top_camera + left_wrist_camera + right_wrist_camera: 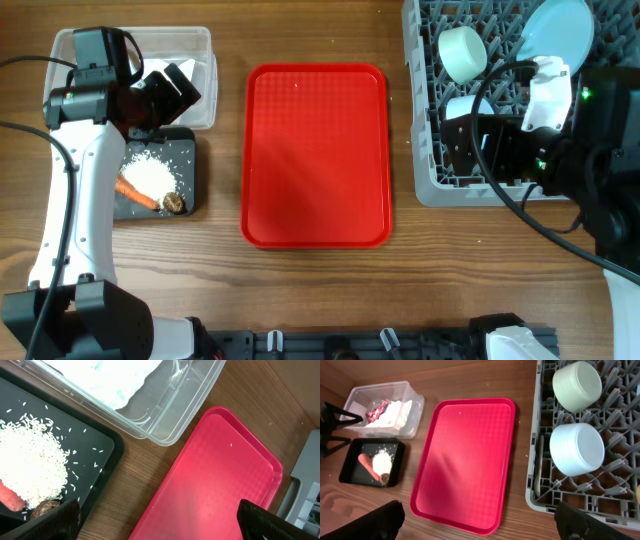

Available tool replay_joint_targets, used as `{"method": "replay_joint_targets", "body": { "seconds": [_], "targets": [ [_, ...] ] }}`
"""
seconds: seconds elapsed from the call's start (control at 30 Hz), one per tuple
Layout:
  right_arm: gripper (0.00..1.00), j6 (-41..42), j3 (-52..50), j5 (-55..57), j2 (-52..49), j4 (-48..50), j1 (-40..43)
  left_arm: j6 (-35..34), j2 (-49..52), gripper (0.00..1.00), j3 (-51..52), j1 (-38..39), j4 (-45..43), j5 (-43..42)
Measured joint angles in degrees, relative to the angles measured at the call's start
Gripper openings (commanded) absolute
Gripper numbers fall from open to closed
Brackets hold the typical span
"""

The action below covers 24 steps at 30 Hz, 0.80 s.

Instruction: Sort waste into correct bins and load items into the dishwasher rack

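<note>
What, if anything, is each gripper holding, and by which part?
Nothing is held. The left gripper and the right gripper both stand open, with no object between their fingers.

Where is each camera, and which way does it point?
Overhead: above the table, looking straight down on red tray, rack, left arm, right arm.
Left wrist: on the left arm, looking down at black tray and clear tub; left gripper open at bottom.
Right wrist: above the rack, looking down at green bowl; right gripper open at bottom.
Shared: all show the red tray.
</note>
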<state>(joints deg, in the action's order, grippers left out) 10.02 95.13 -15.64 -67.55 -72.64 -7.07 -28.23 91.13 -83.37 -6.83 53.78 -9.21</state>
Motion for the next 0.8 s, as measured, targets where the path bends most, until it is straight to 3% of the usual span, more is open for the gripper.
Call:
{"method": "replay_joint_targets", "body": {
  "seconds": [0.17, 0.37, 0.6, 0.8],
  "targets": [
    [1.00, -3.28, -0.44, -0.46, 0.42, 0.98, 0.00, 0.00, 0.00, 1.00, 0.00, 0.00, 0.00, 0.00],
    [0.99, -9.55, -10.43, -1.38, 2.12, 19.19, 0.00, 0.00, 0.00, 1.00, 0.00, 0.00, 0.00, 0.02],
    [1.00, -12.68, -42.12, -2.23, 14.91, 50.71, 0.00, 0.00, 0.00, 1.00, 0.00, 0.00, -0.02, 0.04],
    [1.00, -12.72, -66.49, -2.34, 34.64, 65.96, 0.00, 0.00, 0.00, 1.00, 0.00, 0.00, 0.02, 0.00]
  ]
}}
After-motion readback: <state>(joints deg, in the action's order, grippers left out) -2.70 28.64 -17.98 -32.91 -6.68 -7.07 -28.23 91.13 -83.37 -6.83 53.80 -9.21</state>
